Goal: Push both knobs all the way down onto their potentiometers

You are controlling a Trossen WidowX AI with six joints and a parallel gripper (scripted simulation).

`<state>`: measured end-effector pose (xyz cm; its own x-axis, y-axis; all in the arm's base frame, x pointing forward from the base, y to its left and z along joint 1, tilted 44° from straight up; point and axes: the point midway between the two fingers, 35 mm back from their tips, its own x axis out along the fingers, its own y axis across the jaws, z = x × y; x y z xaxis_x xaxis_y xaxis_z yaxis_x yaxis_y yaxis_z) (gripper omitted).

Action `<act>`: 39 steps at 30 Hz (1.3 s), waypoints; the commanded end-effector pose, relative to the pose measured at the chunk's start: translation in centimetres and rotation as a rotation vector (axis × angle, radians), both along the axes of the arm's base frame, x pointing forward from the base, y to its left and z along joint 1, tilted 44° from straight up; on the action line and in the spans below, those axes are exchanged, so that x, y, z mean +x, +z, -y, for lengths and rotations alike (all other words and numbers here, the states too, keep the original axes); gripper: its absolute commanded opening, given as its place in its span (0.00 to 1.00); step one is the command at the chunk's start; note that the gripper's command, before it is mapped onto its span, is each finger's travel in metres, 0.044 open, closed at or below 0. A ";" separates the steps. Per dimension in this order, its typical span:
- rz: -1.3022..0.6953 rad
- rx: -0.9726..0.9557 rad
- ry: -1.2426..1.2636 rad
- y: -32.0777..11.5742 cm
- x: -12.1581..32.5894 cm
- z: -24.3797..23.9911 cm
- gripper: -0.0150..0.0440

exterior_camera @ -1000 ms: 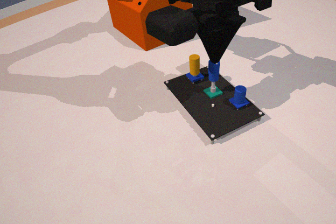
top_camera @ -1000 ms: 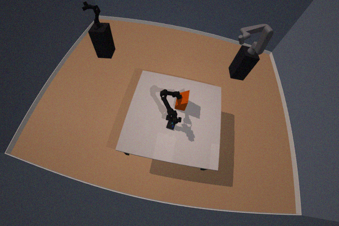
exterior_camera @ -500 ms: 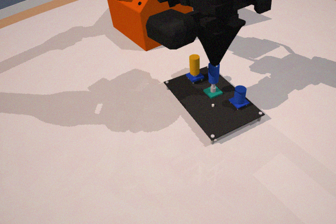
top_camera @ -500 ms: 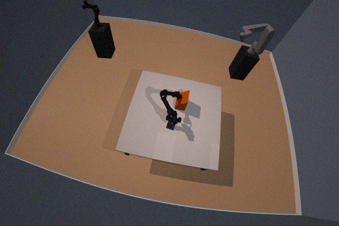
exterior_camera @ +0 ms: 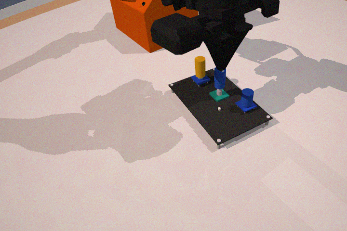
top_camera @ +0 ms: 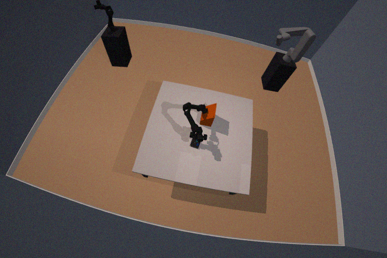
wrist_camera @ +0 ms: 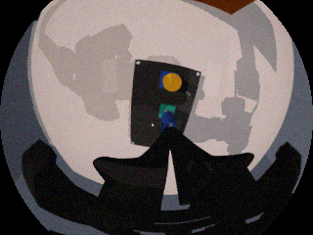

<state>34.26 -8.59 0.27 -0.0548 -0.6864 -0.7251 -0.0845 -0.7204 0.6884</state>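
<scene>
Circuit board [top_camera: 194, 145] [exterior_camera: 206, 117] [wrist_camera: 147, 113] is right below your jaws: thin, black, rectangular, level on short pale legs on the table [top_camera: 169, 164] [exterior_camera: 125, 190] [wrist_camera: 88, 142]. Pale round heads at its visible corners, plus a small white pin [exterior_camera: 219, 108] [wrist_camera: 153, 124] on the face.

Your gripper [top_camera: 196, 140] [exterior_camera: 220, 69] [wrist_camera: 168, 129] is clenched, nothing between the fingers, tips pointing down. They're at the top of the taller blue knob [exterior_camera: 220, 79] [wrist_camera: 167, 118]; looks like contact, but you can't see the tip faces.

That knob is upright, with grey shaft visible between it and the green potentiometer [exterior_camera: 213, 95] [wrist_camera: 162, 110] under your tips. Not seated. Green base looks flat on the board.

To one side of your jaws: yellow knob [exterior_camera: 199, 66] [wrist_camera: 172, 82], tall and upright over a square blue base [exterior_camera: 197, 80] [wrist_camera: 162, 77]. Just a pale sliver shows at its foot; can't confirm full seating.

Other side, exterior view: short blue knob [exterior_camera: 247, 97], low on its own blue square [exterior_camera: 246, 108], no shaft visible.

Orange block [top_camera: 210, 110] [exterior_camera: 133, 24] [wrist_camera: 230, 5] stands off the board, apart from your fingertips.
</scene>
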 end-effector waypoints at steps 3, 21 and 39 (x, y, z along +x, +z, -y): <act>-0.006 -0.006 -0.037 -1.3 -0.1 1.7 0.25; -0.006 -0.006 -0.037 -1.5 -0.1 1.8 0.25; -0.006 -0.006 -0.037 -1.6 -0.1 1.9 0.25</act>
<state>34.22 -8.92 -0.08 -0.0566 -0.6876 -0.7239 -0.0816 -0.7195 0.6897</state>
